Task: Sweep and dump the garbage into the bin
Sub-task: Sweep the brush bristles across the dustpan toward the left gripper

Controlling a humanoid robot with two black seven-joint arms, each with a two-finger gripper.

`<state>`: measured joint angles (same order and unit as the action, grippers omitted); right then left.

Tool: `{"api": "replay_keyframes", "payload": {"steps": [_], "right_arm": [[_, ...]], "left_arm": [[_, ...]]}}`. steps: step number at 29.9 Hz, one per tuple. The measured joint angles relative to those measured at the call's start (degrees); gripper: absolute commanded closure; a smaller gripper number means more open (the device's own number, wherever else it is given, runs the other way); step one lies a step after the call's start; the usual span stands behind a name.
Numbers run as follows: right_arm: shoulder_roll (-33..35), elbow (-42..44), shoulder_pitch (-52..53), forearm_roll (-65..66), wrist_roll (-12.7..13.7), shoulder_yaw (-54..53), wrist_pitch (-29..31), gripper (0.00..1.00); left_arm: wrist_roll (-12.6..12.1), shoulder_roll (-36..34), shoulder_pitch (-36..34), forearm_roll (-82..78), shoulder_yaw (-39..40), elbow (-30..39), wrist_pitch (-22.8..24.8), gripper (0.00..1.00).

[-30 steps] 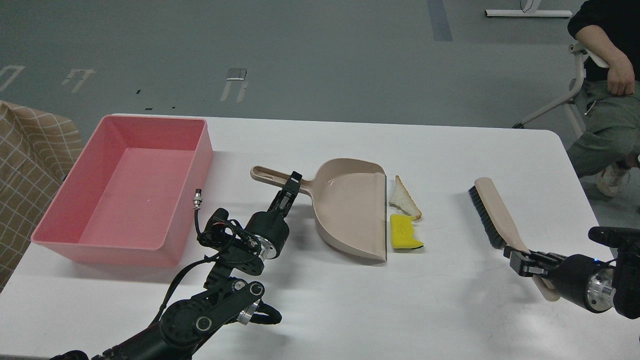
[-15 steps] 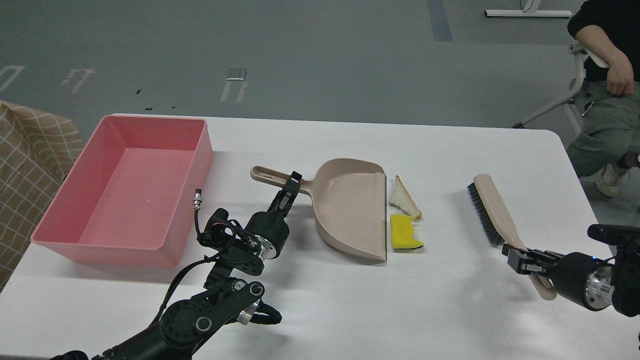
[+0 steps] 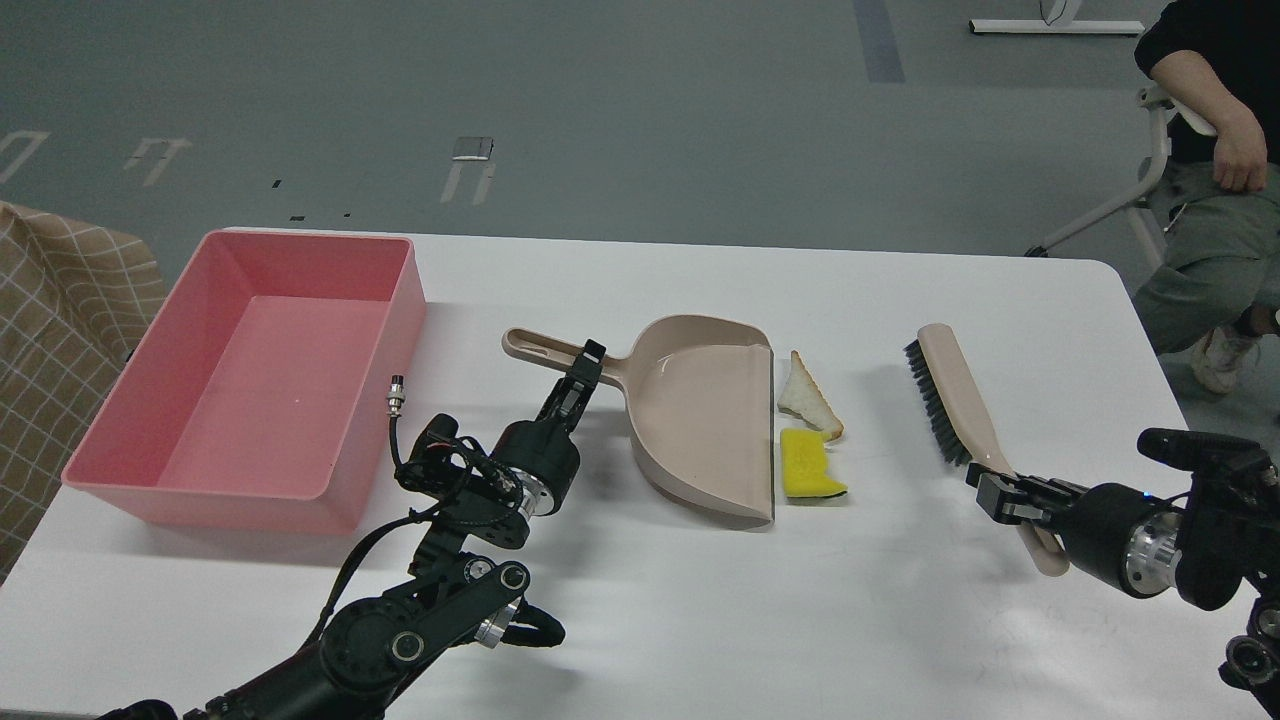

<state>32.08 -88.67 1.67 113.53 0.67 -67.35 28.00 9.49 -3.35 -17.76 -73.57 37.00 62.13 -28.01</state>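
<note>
A triangular bread slice (image 3: pixel 806 398) and a yellow sponge with green backing (image 3: pixel 808 466) lie on the white table (image 3: pixel 700 600), just right of the open edge of a beige dustpan (image 3: pixel 700 415). My left gripper (image 3: pixel 585 372) is shut on the dustpan's handle (image 3: pixel 545 349). My right gripper (image 3: pixel 1005 493) is shut on the handle of a beige brush (image 3: pixel 950 395) with dark bristles, held right of the garbage with bristles facing left. The pink bin (image 3: pixel 260 375) stands at the table's left and holds nothing.
A seated person (image 3: pixel 1205 170) is at the far right beyond the table's corner. A checked fabric seat (image 3: pixel 60 320) is left of the bin. The table's right edge runs close behind my right arm.
My right gripper has carried the brush to the left and slightly away, closer to the bread and sponge. The left gripper, dustpan and garbage have not moved.
</note>
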Motion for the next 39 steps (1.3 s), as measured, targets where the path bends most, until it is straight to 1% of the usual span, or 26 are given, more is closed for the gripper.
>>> {"api": "replay_keyframes", "payload": {"steps": [8,17,28,32,39], "right_arm": [[-3.0,0.2,2.3,0.2,3.3,4.6,0.0,0.91],[-7.9,0.0,2.4,0.2,6.8,5.4,0.0,0.91],[-16.6,-0.7,2.5,0.6,11.9,7.3,0.0,0.91],[-20.9,-0.6,3.1,0.7,13.9,7.4,0.0,0.91],[-27.3,-0.1,6.1,0.8,16.0,6.0,0.0,0.91]], "left_arm": [[0.0,-0.6,0.0,0.0,0.0,0.0,0.0,0.78],[0.0,-0.5,-0.1,0.0,0.0,0.0,0.0,0.78],[0.0,-0.4,-0.1,0.0,0.1,0.2,0.0,0.78],[0.0,-0.5,0.0,0.0,0.0,0.6,0.0,0.78],[0.0,-0.6,0.2,0.0,0.0,1.0,0.0,0.78]]}}
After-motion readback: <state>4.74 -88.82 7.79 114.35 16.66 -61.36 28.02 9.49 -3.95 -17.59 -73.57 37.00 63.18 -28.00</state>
